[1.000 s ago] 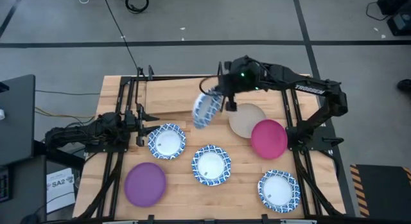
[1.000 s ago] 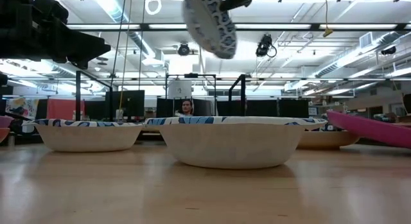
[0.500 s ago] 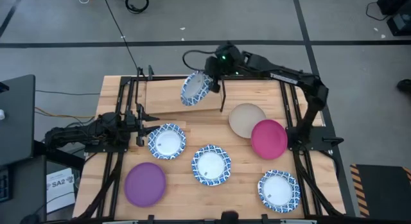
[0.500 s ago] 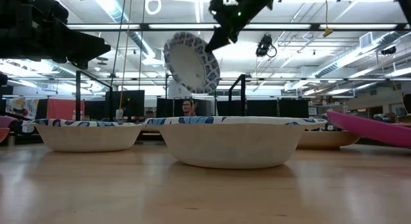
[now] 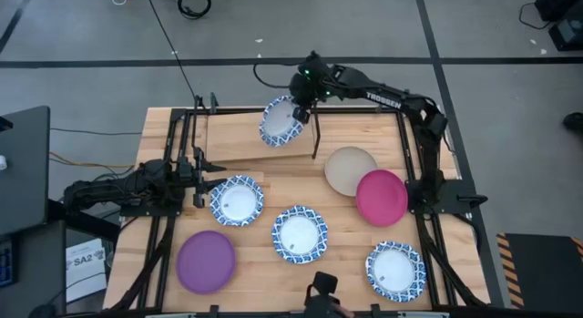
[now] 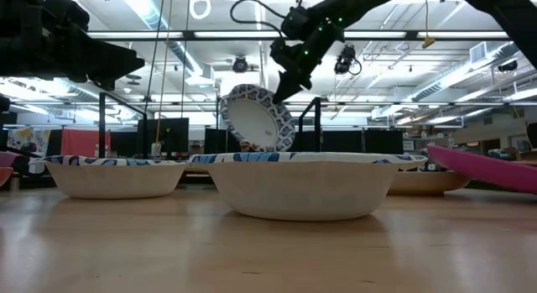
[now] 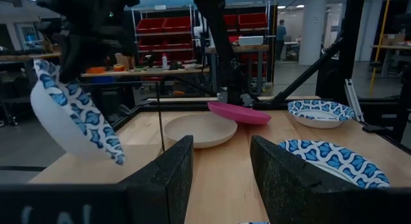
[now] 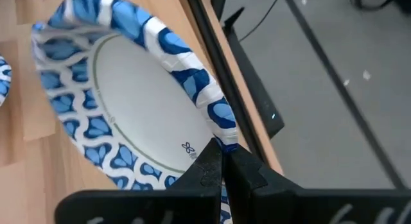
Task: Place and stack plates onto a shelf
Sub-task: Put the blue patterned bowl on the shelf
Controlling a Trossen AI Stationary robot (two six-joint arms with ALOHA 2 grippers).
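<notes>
Nearest the front edge of the worktop point(image 5: 255, 277), a purple plate point(image 5: 206, 261) lies toward the left corner and a blue-and-white plate point(image 5: 395, 270) toward the right corner. Between them and a little farther in, a second patterned plate point(image 5: 299, 234) sits about midway across. A third patterned plate point(image 5: 237, 200) lies left of centre. Just beside it the left gripper point(image 5: 199, 179) waits near the left edge, its jaws standing part open with nothing between them.

Toward the right edge, a magenta plate point(image 5: 381, 197) overlaps a beige plate point(image 5: 350, 170), its rim resting on the beige one so that it sits tilted.

Farther back is the shelf point(image 5: 239, 136), a pale plank in a thin black frame along the far edge of the worktop. Above its right end the right gripper point(image 5: 299, 111) has its jaws pinched tight on the rim of a fourth patterned plate point(image 5: 280, 123), as the wrist view shows plainly. That held plate hangs steeply tilted; I can't tell whether its lower edge touches the plank.
</notes>
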